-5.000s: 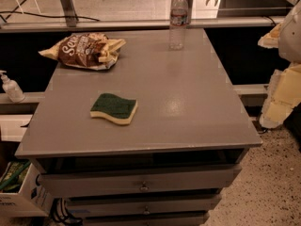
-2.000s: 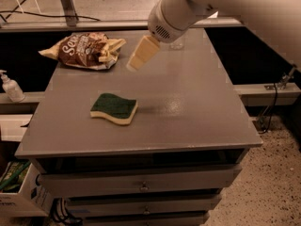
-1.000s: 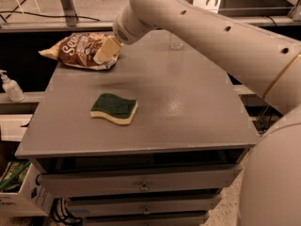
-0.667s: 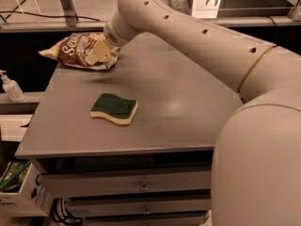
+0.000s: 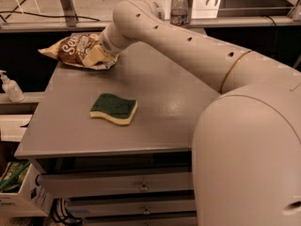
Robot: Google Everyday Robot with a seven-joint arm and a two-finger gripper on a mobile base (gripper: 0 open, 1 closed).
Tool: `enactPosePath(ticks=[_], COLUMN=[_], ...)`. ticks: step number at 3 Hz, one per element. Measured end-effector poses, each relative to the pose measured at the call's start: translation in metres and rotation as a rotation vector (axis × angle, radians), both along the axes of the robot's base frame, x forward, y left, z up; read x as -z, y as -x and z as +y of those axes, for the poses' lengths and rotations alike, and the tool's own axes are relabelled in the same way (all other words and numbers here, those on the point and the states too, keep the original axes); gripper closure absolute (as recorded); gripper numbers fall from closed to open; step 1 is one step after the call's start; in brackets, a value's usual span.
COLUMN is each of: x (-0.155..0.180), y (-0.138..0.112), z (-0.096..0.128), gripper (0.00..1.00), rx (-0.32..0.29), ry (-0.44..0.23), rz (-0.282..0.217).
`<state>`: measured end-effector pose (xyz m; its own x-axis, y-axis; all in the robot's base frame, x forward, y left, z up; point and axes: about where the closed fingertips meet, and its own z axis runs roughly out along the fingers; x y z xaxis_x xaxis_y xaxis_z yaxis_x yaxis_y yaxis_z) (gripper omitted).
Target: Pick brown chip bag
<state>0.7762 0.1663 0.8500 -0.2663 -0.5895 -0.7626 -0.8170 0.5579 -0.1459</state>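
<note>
The brown chip bag (image 5: 75, 48) lies crumpled at the far left corner of the grey table (image 5: 155, 112), white script on its face. My gripper (image 5: 94, 58) has reached across the table and sits on the bag's right end, its pale fingers against the foil. My white arm (image 5: 188, 46) stretches from the right foreground over the table and hides the bag's right edge.
A green-and-yellow sponge (image 5: 114, 108) lies near the table's middle left. A water bottle (image 5: 179, 8) stands at the far edge behind my arm. A soap dispenser (image 5: 10, 86) stands on a ledge left of the table. Drawers (image 5: 141, 187) are below the tabletop.
My arm has swung in from the right across the table to the far left, and the gripper has come down onto the chip bag. The bag and sponge have not moved.
</note>
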Motion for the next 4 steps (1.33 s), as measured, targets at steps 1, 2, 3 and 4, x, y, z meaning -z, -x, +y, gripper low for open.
enactPosePath(ticks=[1, 2, 3, 4], x=[0.006, 0.004, -0.016, -0.053], y=[0.001, 0.004, 0.011, 0.015], z=[0.006, 0.006, 0.004, -0.007], gripper=[0.43, 0.65, 0.88, 1.0], rx=[0.005, 0.008, 0.013, 0.04], ry=[-0.026, -0.065, -0.118, -0.174], rz=[0.022, 0.029, 0.008, -0.044])
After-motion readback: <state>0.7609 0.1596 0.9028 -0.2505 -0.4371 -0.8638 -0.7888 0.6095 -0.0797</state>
